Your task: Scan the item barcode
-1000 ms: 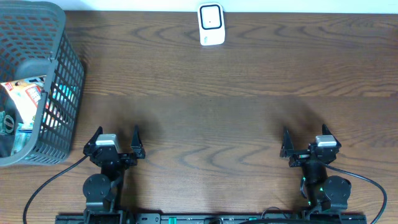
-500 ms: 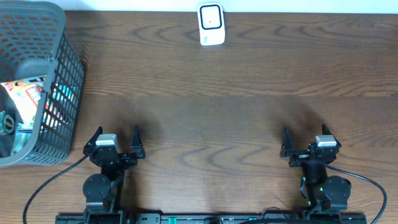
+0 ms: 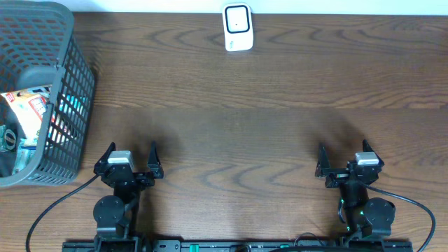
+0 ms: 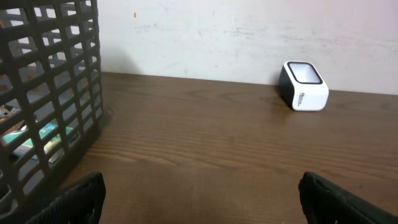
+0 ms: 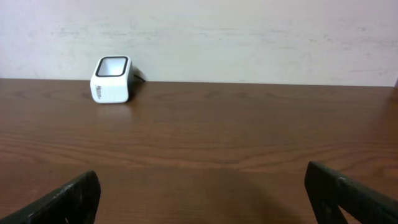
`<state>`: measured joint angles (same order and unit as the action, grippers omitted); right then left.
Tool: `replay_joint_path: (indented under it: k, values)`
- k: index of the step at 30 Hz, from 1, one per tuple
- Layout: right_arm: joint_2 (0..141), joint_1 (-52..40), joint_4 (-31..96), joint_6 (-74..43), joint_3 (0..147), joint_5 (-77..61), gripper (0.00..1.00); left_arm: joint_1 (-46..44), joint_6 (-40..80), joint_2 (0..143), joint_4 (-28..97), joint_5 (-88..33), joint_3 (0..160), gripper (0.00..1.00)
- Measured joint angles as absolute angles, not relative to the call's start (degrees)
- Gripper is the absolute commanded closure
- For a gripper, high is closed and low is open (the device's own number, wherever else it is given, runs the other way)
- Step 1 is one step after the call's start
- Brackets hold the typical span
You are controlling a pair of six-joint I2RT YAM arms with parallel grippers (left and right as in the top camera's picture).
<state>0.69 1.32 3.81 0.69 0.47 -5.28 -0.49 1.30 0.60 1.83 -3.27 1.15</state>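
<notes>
Our left fingers (image 4: 71, 200) and right fingers (image 5: 65, 198) stand apart, empty. In the basket (image 3: 73, 73) we may snag mesh, or grab an item (image 3: 28, 105) barcode hidden from the scanner (image 3: 237, 28).

white scanner (image 3: 238, 28), grey mesh basket (image 3: 66, 91), brown table (image 3: 266, 105)

Dark wood-grain table (image 3: 280, 84), glossy white plastic scanner (image 3: 237, 28), grey plastic-mesh basket (image 3: 66, 91)

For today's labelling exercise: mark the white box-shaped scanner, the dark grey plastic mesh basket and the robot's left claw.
White box-shaped scanner (image 3: 238, 26): overhead view, its top face.
Dark grey plastic mesh basket (image 3: 78, 70): overhead view, its right wall.
Left claw (image 3: 131, 145): overhead view, midway between its fingertips.
</notes>
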Motion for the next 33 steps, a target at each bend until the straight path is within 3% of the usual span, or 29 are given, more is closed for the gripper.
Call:
replay_joint_path:
  k: [11, 22, 33]
  values:
    - [0.69, 1.32, 3.81, 0.71, 0.47, -5.28, 0.01, -0.49, 2.09, 0.6, 1.74, -3.77, 1.15, 0.02]
    - [0.69, 1.3, 3.81, 0.71, 0.47, -5.28, 0.01, -0.56, 28.93, 0.64, -0.43, -18.15, 1.15, 0.02]
    - [0.69, 1.3, 3.81, 0.69, 0.47, -5.28, 0.01, -0.56, 39.68, 0.97, -31.86, -27.05, 1.65, 0.02]
